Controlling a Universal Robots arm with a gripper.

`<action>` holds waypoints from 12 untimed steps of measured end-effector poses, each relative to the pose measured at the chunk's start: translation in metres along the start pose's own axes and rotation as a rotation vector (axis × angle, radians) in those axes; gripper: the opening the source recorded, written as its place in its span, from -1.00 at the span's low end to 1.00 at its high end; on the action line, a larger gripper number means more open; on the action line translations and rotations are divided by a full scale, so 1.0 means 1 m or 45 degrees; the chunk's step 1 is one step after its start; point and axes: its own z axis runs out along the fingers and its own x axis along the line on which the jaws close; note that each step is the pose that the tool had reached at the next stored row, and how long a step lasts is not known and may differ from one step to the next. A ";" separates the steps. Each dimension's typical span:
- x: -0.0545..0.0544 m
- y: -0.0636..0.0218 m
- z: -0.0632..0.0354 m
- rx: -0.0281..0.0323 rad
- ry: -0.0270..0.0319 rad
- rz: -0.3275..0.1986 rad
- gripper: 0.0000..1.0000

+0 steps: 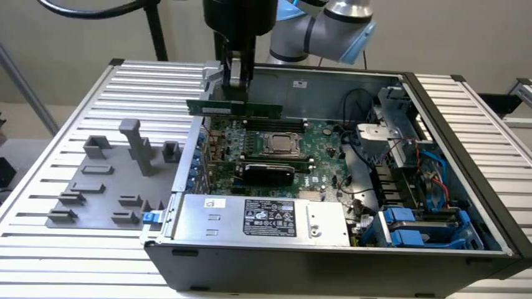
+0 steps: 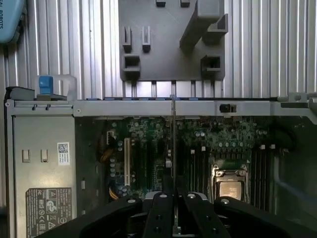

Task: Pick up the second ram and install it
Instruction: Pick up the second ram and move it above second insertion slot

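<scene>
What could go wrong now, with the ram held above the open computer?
1. The hand grips the second ram only at its middle, so it may tilt or slip.
2. In the wrist view it hangs edge-on beside the memory slots, not over one; lowering here could strike the case's metal rim.

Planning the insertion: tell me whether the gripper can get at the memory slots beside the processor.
Probably yes: the gripper, shut on the second ram, hangs over the open case and nothing covers the memory slots.
</scene>
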 end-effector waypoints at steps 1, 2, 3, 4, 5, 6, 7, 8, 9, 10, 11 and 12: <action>-0.001 -0.0045 0.0012 -0.0003 0.0000 0.000 -1.00; -0.002 -0.0090 0.0024 -0.0005 0.0000 0.000 -1.00; -0.003 -0.0137 0.0039 -0.0007 0.0001 0.000 -1.00; -0.005 -0.0182 0.0056 -0.0007 0.0000 0.000 -1.00; -0.007 -0.0227 0.0073 -0.0007 0.0001 0.000 -1.00; -0.010 -0.0271 0.0092 -0.0006 0.0000 0.000 -1.00; -0.012 -0.0312 0.0111 -0.0008 0.0000 0.000 -1.00; -0.015 -0.0353 0.0131 -0.0007 0.0001 0.000 -1.00; -0.018 -0.0390 0.0150 -0.0008 0.0001 0.000 -1.00; -0.021 -0.0426 0.0169 -0.0007 0.0001 0.000 -1.00; -0.024 -0.0461 0.0188 -0.0007 0.0000 0.000 -1.00; -0.027 -0.0493 0.0207 -0.0006 -0.0002 0.000 -1.00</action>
